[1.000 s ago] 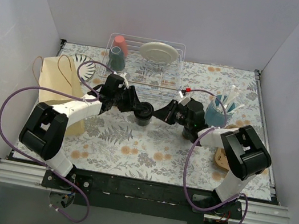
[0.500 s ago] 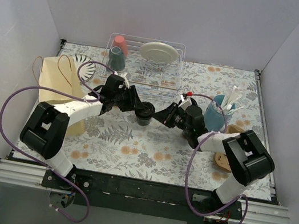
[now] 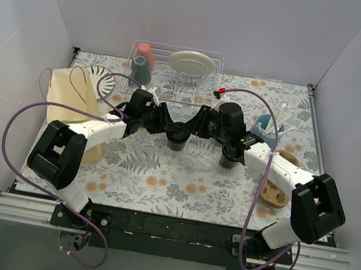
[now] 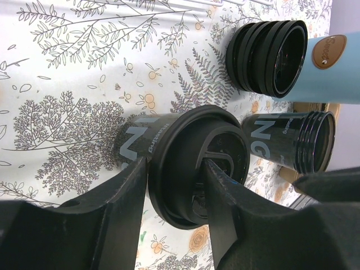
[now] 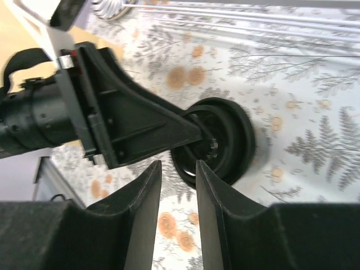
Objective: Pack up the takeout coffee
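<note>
Two black cups mid-table, lidded cup point(image 3: 179, 137) pinched by the left gripper point(image 4: 174, 169), open cup point(image 3: 230, 159) just at its 3 o'clock, right gripper point(image 5: 179, 166) reaching in from 3 o'clock, narrow over the lid rim, gripping nothing, blue cup point(image 3: 262, 137) holding white sticks point(image 3: 280, 116), only the left wrist shows spare lids point(image 4: 269, 56).

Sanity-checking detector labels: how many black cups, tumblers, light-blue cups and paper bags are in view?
Black cups: 2 (lidded cup, open cup)
Tumblers: 2 (red tumbler, teal tumbler)
Light-blue cup: 1
Paper bag: 1
Total: 6
</note>
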Controlling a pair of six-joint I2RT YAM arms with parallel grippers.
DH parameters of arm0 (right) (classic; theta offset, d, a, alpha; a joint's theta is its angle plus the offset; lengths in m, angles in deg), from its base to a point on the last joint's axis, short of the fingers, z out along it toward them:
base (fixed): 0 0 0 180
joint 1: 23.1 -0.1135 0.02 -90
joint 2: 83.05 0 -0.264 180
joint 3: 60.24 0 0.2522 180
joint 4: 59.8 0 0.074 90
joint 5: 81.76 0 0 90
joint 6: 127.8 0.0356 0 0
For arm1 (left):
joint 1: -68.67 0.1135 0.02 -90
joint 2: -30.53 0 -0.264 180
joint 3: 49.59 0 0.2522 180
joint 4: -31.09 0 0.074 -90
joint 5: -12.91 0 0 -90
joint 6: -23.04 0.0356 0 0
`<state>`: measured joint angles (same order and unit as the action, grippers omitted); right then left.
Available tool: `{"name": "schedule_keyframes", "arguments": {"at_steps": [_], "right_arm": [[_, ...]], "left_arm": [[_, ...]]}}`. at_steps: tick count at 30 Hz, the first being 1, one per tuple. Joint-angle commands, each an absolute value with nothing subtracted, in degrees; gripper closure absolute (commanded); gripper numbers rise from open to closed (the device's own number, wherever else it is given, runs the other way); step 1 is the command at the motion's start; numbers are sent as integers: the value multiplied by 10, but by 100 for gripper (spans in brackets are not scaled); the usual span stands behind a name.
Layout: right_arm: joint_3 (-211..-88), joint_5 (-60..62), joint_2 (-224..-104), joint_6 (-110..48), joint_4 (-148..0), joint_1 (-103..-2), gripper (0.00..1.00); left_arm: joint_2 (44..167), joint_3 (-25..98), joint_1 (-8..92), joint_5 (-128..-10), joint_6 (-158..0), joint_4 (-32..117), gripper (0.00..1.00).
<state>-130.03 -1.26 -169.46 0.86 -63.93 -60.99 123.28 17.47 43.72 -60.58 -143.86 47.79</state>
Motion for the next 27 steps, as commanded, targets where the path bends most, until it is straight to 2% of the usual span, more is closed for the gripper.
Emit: {"name": "schedule_keyframes", "arguments": {"at_steps": [1, 10, 16, 27], "right_arm": [[-1351, 60, -1701, -46, -753, -608, 60], [-1402, 53, -1764, -69, -792, -607, 60], [-1412, 63, -1771, -72, -794, -600, 65], [-1426, 36, -1781, -104, -801, -576, 65]], "left_arm": [[1302, 122, 428, -701, -1381, 676, 59], [1303, 127, 428, -703, -1376, 682, 58], [1304, 126, 428, -702, -1375, 682, 58], [1305, 124, 428, -707, -1374, 684, 58]]}}
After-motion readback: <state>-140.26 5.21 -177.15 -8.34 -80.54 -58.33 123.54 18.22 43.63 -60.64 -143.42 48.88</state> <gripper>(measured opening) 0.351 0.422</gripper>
